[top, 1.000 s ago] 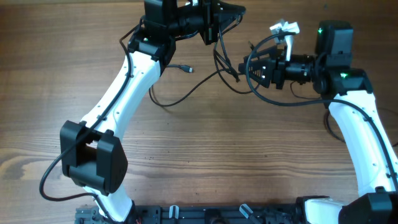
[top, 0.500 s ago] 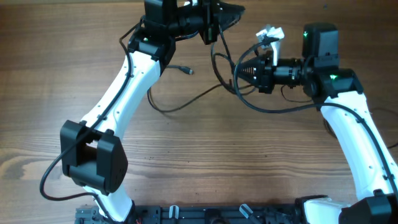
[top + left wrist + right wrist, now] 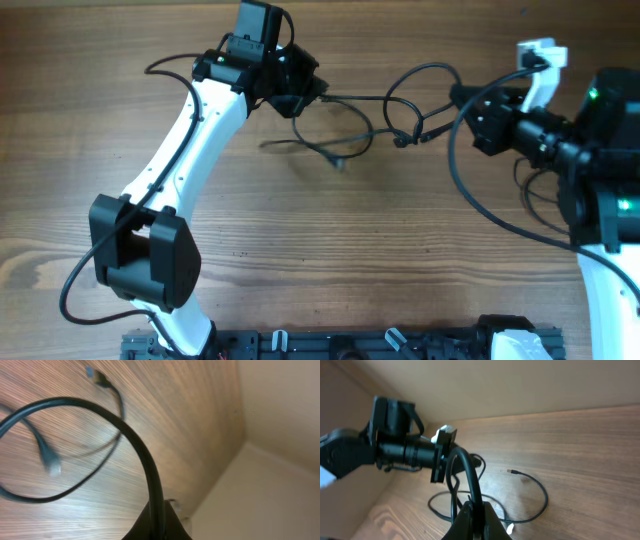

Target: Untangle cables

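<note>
Closest to me, along the near edge of the surface (image 3: 350, 260), sit the two arm bases. From the near left corner the left arm (image 3: 190, 150) reaches up and across toward the far edge. The right arm (image 3: 605, 290) rises along the right edge, and its own thicker black wire (image 3: 478, 200) sweeps out in a wide curve beside it.

Past the middle of the surface comes the nearest part of the cables (image 3: 365, 99). It is a slack loop that drops toward me and ends in a small plug (image 3: 340, 160), apart from both grippers. Beyond the plug a strand runs almost straight from left to right, parallel to the far edge. Just right of centre several strands cross in a small knot (image 3: 405, 135), with a loop arching above it.

The left gripper (image 3: 308, 97) sits near the far edge, left of centre, clamped tight on the cables; its wrist camera shows a cord arcing out from between the closed fingers. The right gripper (image 3: 458, 98) — toward the far right corner — is likewise pinched closed on a cord, which curves up out of its fingertips in its own wrist view. The two grippers are well apart, with the cables strung between them.
</note>
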Robot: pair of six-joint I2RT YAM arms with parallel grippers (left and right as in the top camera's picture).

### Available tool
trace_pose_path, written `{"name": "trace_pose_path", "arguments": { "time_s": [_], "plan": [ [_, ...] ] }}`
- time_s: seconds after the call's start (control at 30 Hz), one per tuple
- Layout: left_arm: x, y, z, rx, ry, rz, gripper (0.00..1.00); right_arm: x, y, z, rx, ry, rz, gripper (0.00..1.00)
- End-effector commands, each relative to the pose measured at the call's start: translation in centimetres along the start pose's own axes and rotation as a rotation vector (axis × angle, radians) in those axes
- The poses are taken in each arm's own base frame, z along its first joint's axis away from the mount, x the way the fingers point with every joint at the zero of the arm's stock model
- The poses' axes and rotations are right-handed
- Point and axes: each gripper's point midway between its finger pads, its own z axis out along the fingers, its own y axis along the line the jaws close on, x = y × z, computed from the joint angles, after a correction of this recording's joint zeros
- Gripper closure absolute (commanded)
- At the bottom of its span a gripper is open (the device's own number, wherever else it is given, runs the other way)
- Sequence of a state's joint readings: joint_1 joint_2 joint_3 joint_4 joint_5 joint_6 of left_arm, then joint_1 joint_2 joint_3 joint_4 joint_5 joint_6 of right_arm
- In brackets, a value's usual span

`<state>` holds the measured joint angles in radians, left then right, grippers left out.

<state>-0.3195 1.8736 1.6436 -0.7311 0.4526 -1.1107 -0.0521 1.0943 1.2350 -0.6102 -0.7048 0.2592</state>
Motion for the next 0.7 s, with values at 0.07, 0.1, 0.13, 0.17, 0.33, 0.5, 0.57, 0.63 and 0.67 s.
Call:
{"name": "trace_pose_path", "arguments": {
  "time_s": [0.07,0.1,0.13,0.17,0.33,0.5,0.57,0.63,0.67],
  "plan": [
    [-1.7,2.7,-0.7,-0.123,-0.058,0.384,0.96,-2.3,-2.5,-2.4,0.178,-0.129,0.131,0.96],
    [-1.5,3.2,-0.8,-0.142,-0.042,0.431,0.96,-2.7,-3.0,-2.7,0.199,-0.149,0.153,0.96],
    [-1.3,3.6,-0.8,-0.157,-0.029,0.469,0.96,-3.1,-3.3,-2.9,0.204,-0.170,0.165,0.96],
    [-1.2,3.9,-0.9,-0.169,-0.019,0.492,0.96,-3.6,-3.5,-3.2,0.208,-0.191,0.177,0.96],
    [-2.7,7.4,-1.9,-0.361,-0.079,0.509,0.96,-7.4,-2.4,-5.6,0.156,-0.309,0.144,0.96],
    [-4.1,9.8,-3.3,-0.516,-0.151,0.503,0.96,-9.5,-2.6,-8.0,0.192,-0.383,0.142,0.96],
    [-4.5,10.3,-3.7,-0.556,-0.173,0.503,0.96,-9.4,-3.3,-8.4,0.214,-0.387,0.158,0.96],
    [-5.1,10.7,-4.1,-0.591,-0.200,0.506,0.96,-8.9,-4.5,-8.8,0.257,-0.380,0.194,0.96],
    [-5.3,10.8,-4.3,-0.605,-0.213,0.508,0.96,-8.7,-5.5,-9.2,0.302,-0.384,0.218,0.96]
  ]
}}
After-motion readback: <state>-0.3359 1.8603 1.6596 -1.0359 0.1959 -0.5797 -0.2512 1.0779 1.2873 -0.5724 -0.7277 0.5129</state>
